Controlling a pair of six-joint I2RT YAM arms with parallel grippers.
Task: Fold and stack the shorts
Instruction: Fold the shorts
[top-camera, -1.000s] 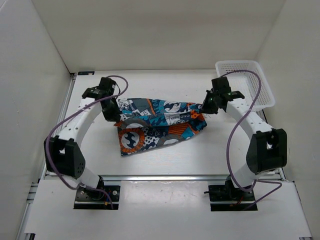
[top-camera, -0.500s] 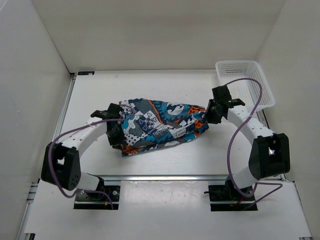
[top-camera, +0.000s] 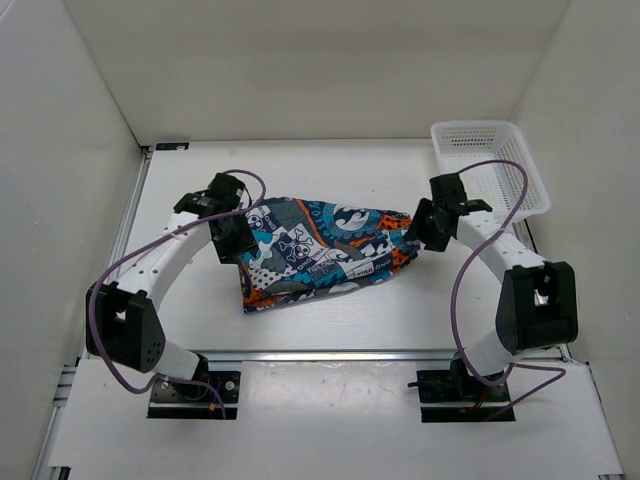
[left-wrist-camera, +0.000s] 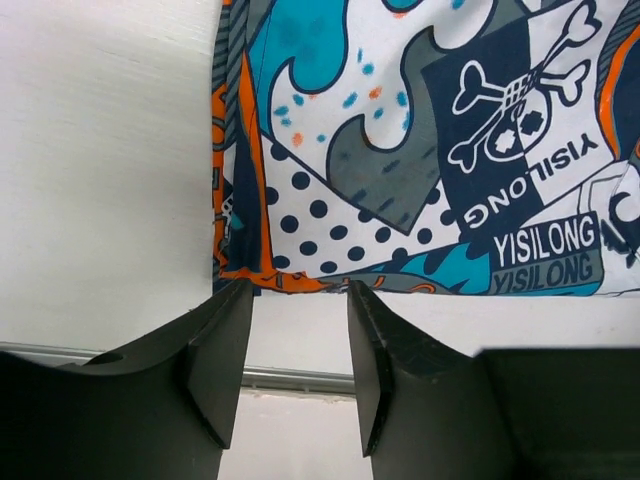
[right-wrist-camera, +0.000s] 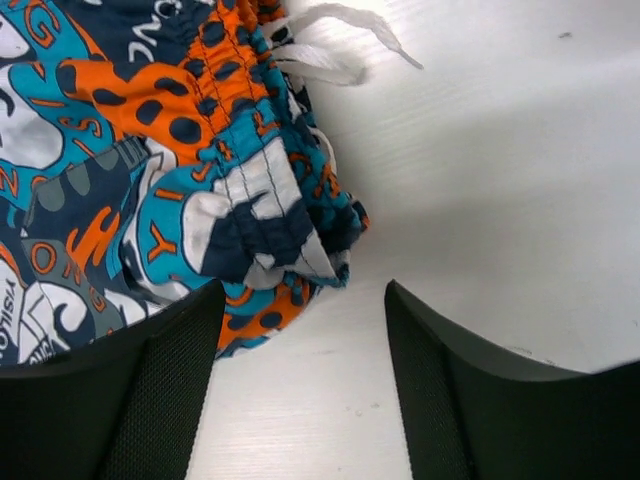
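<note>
gripper (right-wrist-camera: 305, 295): jaws apart, nothing between | shorts (right-wrist-camera: 150, 150): gathered waistband bunched just beyond fingers | drawstring (right-wrist-camera: 330, 45): white, lying on table (right-wrist-camera: 500, 200)

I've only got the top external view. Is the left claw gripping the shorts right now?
Observer: No. The left wrist view shows the left claw open and empty, with the shorts' hem just past its fingertips.
Operator: And the right claw?
Observer: The right claw is open too. The gathered waistband lies just ahead of its fingers, ungripped.
Operator: Is any drawstring loose?
Observer: Yes, a white drawstring lies on the table beyond the waistband.
</note>
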